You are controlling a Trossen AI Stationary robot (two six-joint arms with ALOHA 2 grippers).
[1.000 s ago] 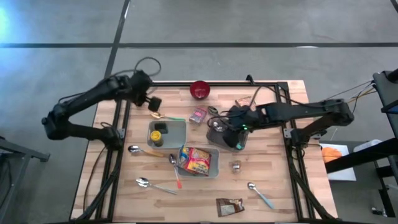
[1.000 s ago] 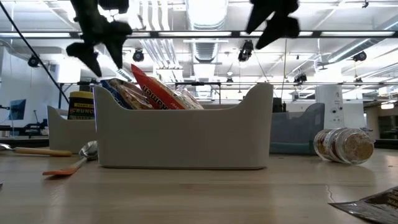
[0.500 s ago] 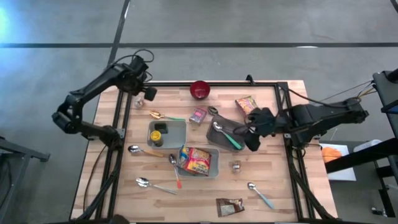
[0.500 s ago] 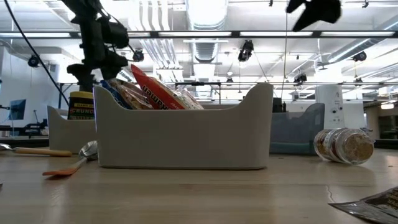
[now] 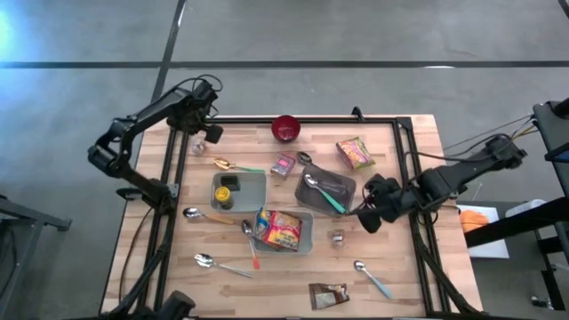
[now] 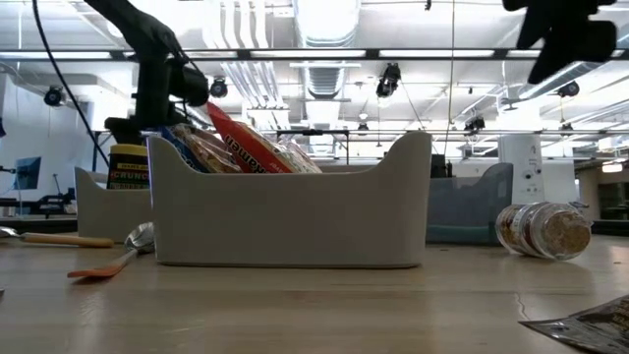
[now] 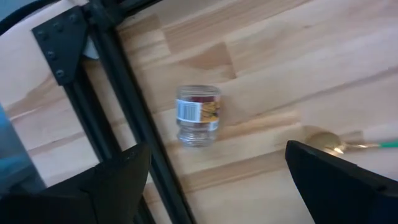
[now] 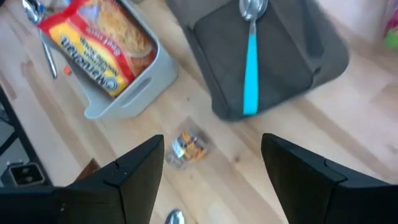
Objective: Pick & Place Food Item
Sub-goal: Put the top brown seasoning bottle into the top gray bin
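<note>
dark grey tray [image 5: 342, 183]: teal-handled spoon [image 5: 320, 193] inside, lying diagonal, bowl toward far-left. light grey tray [image 5: 306, 233]: noodle packet [image 5: 281, 228]. second grey tray [image 5: 253, 188]: yellow-lidded jar [image 5: 228, 187]. right pincer [image 5: 372, 216] released, empty, beside dark tray. left pincer [image 5: 208, 133] released, above small jar [image 7: 198, 114] at far-left tabletop [image 5: 400, 267] corner.

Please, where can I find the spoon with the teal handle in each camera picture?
High view: teal spoon lies in the dark grey bin, right of centre.
Low view: not visible.
Left wrist view: not in it.
Right wrist view: near the top, in the same bin.
Shared landmark: the noodle packet.
</note>
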